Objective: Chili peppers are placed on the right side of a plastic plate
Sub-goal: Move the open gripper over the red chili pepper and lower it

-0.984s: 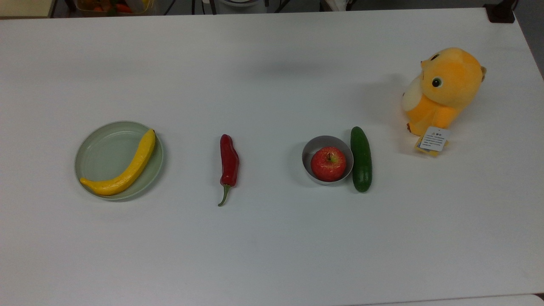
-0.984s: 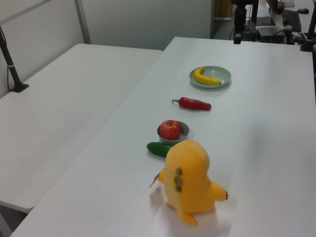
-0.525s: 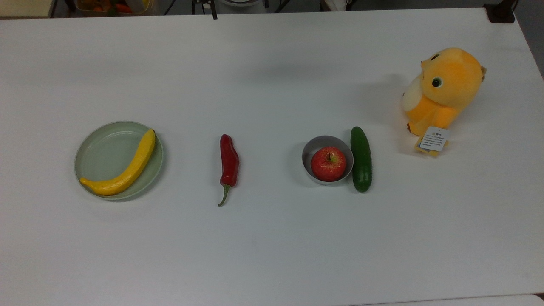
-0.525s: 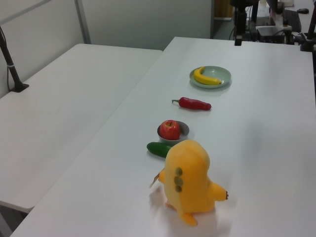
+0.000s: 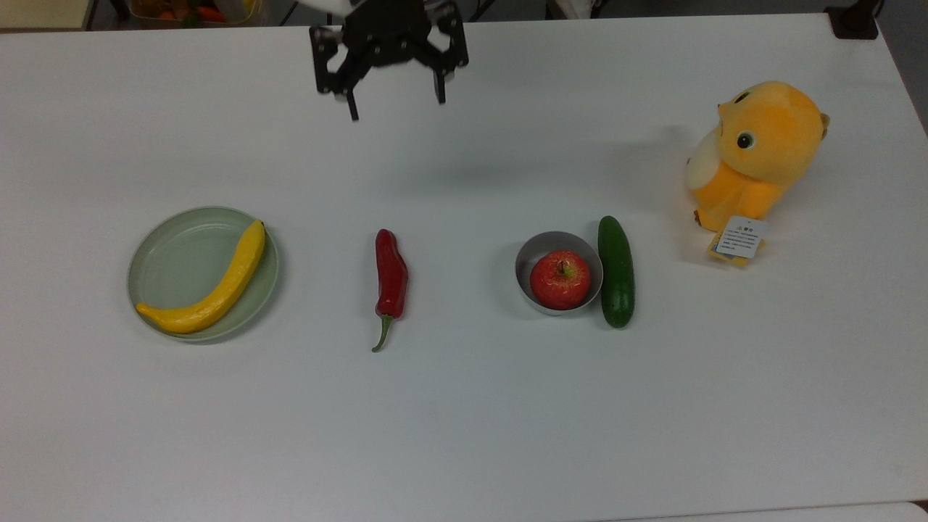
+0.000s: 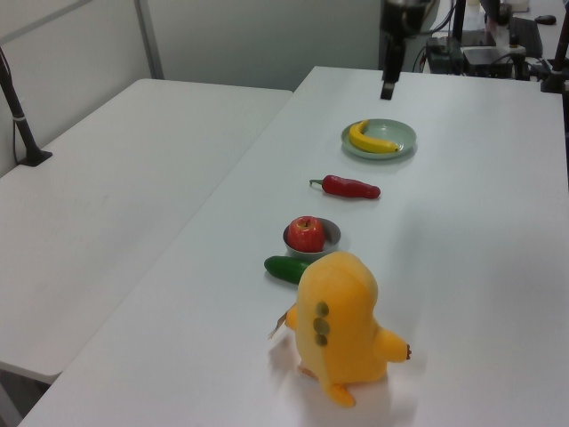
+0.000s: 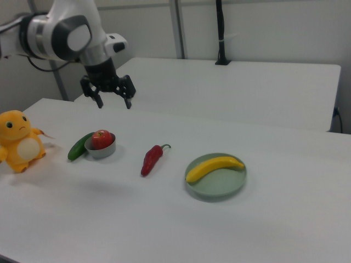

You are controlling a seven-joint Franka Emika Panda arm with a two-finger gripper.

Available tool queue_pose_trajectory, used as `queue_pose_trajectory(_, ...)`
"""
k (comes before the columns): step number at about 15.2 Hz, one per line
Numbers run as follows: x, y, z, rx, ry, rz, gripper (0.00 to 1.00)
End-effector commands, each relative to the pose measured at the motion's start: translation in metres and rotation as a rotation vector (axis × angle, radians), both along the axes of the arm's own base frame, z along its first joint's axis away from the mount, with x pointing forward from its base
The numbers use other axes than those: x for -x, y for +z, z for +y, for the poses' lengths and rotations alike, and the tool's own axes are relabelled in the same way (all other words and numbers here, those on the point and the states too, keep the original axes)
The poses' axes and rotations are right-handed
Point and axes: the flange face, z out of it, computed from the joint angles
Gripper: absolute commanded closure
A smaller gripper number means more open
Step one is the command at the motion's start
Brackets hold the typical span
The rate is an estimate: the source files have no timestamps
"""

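Observation:
A long dark-red chili pepper (image 5: 391,275) with a green stem lies on the white table, between the plate and the metal bowl; it also appears in the left view (image 6: 349,187) and the right view (image 7: 149,160). The pale green plastic plate (image 5: 177,254) sits at the top view's left and holds a yellow banana (image 5: 217,290). My gripper (image 5: 397,107) hangs open and empty above the table's far part, well beyond the chili in the top view. In the right view the gripper (image 7: 114,104) is above and behind the bowl.
A grey metal bowl (image 5: 540,246) holds a red apple (image 5: 560,280), and a green cucumber (image 5: 616,272) lies against the bowl at the top view's right. An orange plush toy (image 5: 757,159) stands further right. A second white table (image 6: 116,196) adjoins at the left view's left.
My gripper has come in over the table's far edge, open, and now shows fully in the top view. The objects on the table have not moved.

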Motion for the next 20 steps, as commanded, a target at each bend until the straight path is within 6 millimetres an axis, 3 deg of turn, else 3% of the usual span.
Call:
queue_pose_trajectory(1, -0.023, -0.040, -0.006, -0.003, 0.004, -0.039, 0.00)
queue_pose_trajectory(11, -0.065, -0.141, -0.008, 0.001, -0.027, -0.075, 0.00)
queue_pose_trajectory(17, -0.075, -0.197, -0.005, 0.008, -0.035, -0.043, 0.00)
queue_pose_trajectory(20, -0.077, -0.212, -0.005, 0.018, -0.031, -0.037, 0.00)
